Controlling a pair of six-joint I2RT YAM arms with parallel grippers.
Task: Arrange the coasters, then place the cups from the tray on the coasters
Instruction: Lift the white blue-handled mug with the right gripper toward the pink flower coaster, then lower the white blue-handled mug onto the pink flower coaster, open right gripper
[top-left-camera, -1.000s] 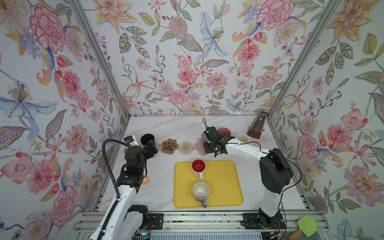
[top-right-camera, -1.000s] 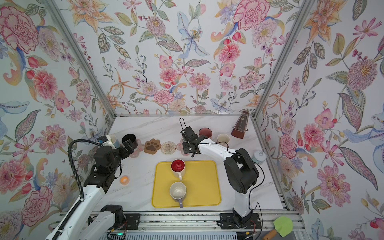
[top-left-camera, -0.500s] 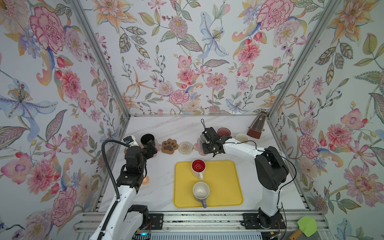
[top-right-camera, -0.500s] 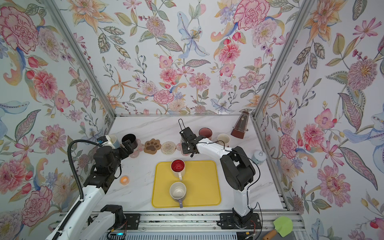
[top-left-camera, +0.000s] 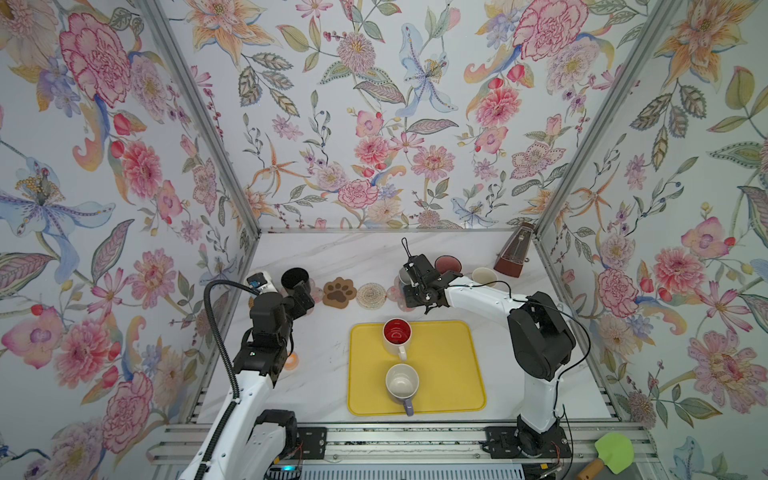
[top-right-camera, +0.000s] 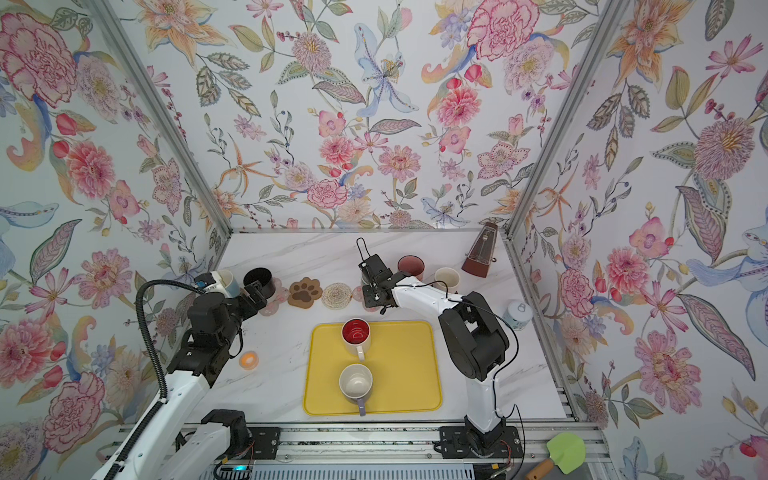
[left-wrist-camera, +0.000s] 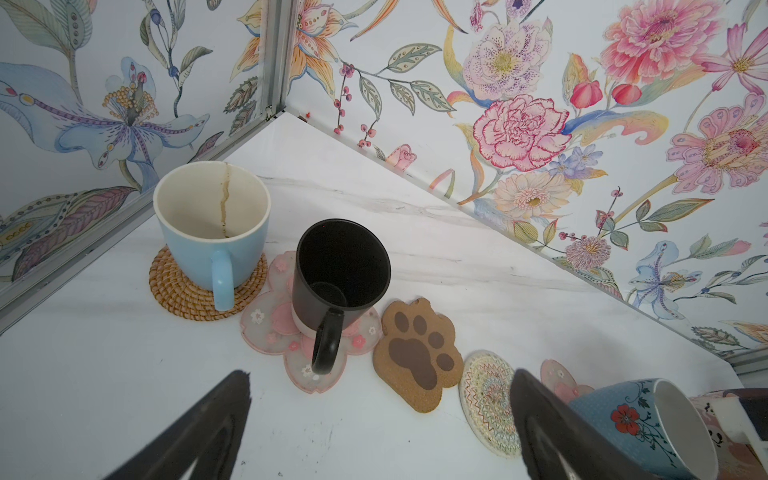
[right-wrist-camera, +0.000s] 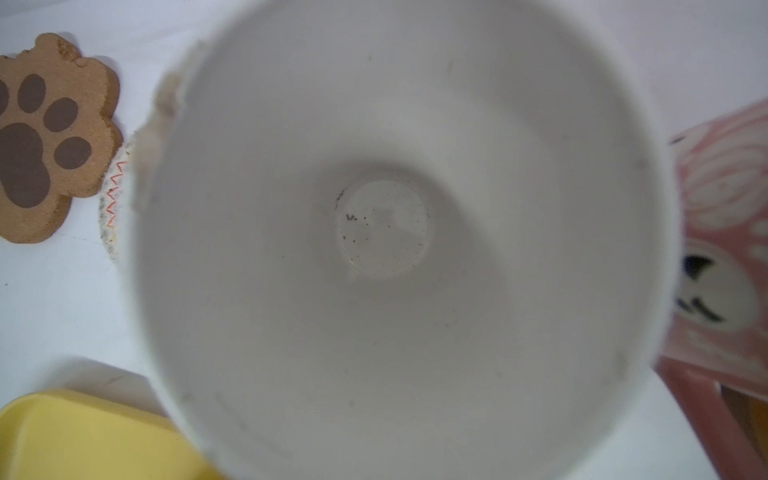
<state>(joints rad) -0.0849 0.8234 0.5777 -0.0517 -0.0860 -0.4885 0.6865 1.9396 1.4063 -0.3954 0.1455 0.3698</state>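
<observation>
Right claw clamped on blue mug, tilted at pink flower coaster near bench back edge; level it, centre, lower gently before release; left claw apart beside black mug

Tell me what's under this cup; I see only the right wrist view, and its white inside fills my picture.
Observer: The blue floral cup is over a pink flower coaster, next to the patterned round coaster. I cannot tell whether it touches.
Operator: How many cups are on the tray?
Observer: Two stand on the yellow tray: a red-inside cup and a purple-handled cup.
Operator: Is the other arm near me?
Observer: No. The left gripper is open and holds nothing, facing the black cup.
</observation>
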